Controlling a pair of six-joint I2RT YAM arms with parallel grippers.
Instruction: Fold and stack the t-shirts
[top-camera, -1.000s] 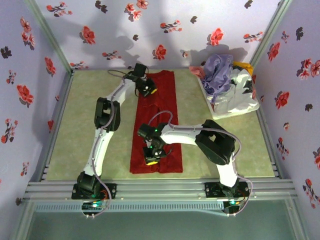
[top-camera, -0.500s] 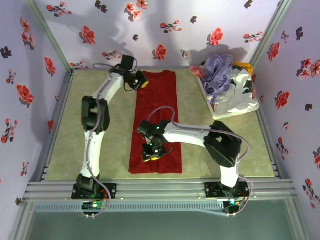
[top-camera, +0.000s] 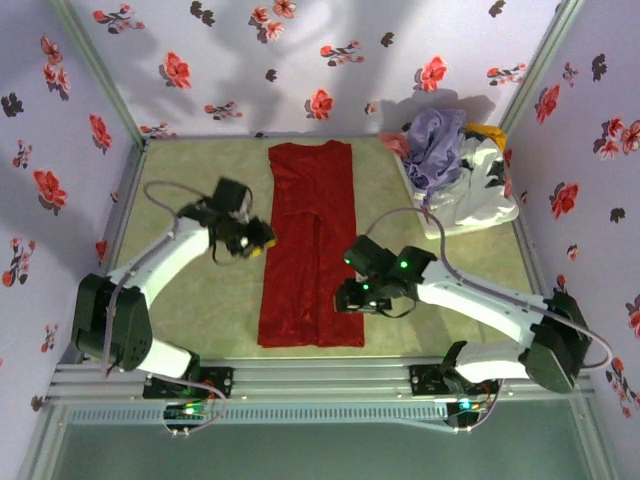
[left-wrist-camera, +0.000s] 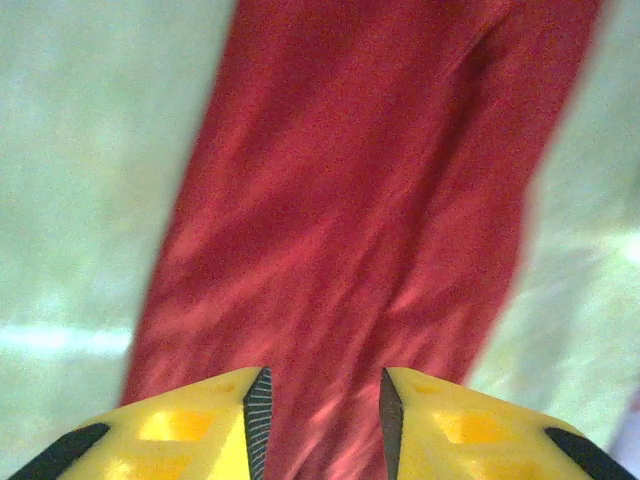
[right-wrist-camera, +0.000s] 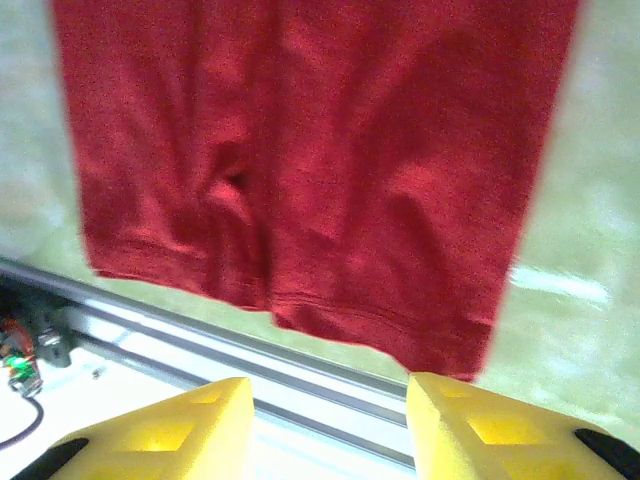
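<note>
- The red shirt (top-camera: 310, 250) lies flat in the middle of the table (top-camera: 190, 200) as 1 long narrow strip, with its hem at the near edge.
- The left tool (top-camera: 252, 240) hangs just beside the left edge of the strip, about halfway along it. Its jaws stand a little apart and pinch nothing.
- The right tool (top-camera: 348, 300) hangs just beside the right edge, nearer the hem. Its jaws are partly open, with nothing between them.
- The lavender shirt (top-camera: 438, 145) is heaped in the basket (top-camera: 475, 210) at the far right, well apart.
- The lengthwise fold looks done, so I think the cross fold is the step in hand.
- To do it well, each tool should take 1 hem corner and pinch all layers together.
- Both should lift low and travel evenly to the far end, so that the edges meet and no wrinkle forms.
</note>
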